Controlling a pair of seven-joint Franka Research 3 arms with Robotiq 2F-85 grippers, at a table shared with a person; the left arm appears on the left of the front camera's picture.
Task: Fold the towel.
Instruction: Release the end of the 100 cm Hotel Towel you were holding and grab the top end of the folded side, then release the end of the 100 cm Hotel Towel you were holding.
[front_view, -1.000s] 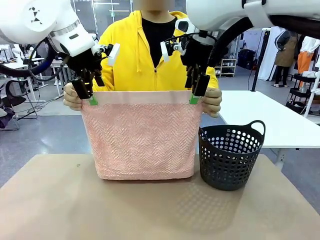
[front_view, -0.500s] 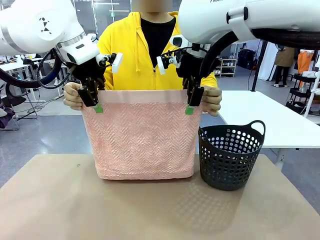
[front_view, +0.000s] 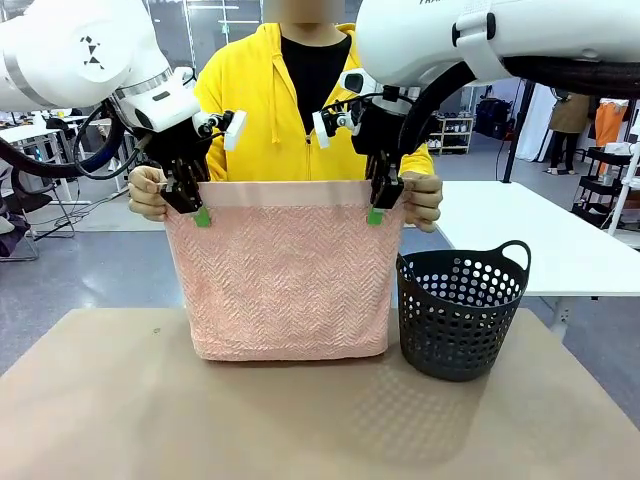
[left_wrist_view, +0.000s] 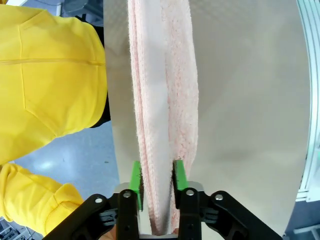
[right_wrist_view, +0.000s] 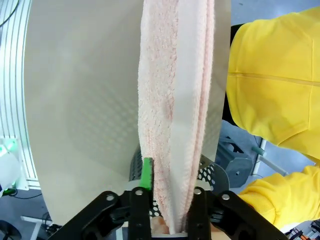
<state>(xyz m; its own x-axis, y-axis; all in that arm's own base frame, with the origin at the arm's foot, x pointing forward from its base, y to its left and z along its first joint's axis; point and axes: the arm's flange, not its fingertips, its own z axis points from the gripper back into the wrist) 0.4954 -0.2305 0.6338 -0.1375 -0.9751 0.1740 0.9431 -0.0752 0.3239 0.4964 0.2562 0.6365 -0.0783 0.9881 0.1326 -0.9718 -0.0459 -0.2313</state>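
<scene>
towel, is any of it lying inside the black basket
No, the towel hangs outside the black basket, at its left in the front view, held up by its top edge.

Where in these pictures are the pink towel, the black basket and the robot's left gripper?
towel (front_view: 285, 285): front view, middle of its zigzag face.
black basket (front_view: 458, 325): front view, its holed front wall.
left gripper (front_view: 193, 205): front view, between its fingertips at the towel's top corner.

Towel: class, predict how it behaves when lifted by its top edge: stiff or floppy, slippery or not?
Probably floppy: the towel hangs limp between the left gripper and right gripper. Likely not slippery: its terry looks rough, thick.
</scene>
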